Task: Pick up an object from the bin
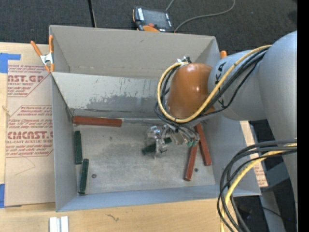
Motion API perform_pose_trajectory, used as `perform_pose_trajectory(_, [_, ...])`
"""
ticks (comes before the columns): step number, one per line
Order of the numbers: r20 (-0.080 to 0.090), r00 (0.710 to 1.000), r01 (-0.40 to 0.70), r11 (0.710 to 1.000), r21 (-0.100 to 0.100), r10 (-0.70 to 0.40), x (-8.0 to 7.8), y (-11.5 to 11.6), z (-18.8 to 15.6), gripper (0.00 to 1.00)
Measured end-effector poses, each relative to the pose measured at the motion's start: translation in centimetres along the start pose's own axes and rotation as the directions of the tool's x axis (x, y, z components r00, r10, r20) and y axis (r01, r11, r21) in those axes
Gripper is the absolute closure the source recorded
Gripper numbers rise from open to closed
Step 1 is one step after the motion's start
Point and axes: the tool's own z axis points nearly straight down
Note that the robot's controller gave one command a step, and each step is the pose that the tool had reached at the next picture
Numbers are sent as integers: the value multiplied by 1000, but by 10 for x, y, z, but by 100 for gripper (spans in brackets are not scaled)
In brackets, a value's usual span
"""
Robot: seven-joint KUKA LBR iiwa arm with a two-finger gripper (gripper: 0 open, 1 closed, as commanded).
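as the camera view showed it, the gripper [160,142] stood low over the middle of the grey metal bin [96,88]. a small dark green block-like piece [149,150] lay on the floor just at its 8 o'clock side, touching or nearly so. the step in hand looked like closing in on that piece. to do it well, the tool would need to be centred over the green piece before squeezing, then lifted straight up, clear of the two reddish-brown flat sticks [191,164] lying near at 4 o'clock. whether the gripper was apart, together or clamped on the piece could not be told. the pale grey arm [260,81] reached in from 3 o'clock. its wrist, under a rounded orange cover [188,88], bent steeply down, and yellow and black cables [162,91] looped round it.
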Motion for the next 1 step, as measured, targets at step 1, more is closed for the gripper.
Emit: perform_pose_trajectory(1, [9,1000,20,1000,5,-20,-6,-24,-137,100])
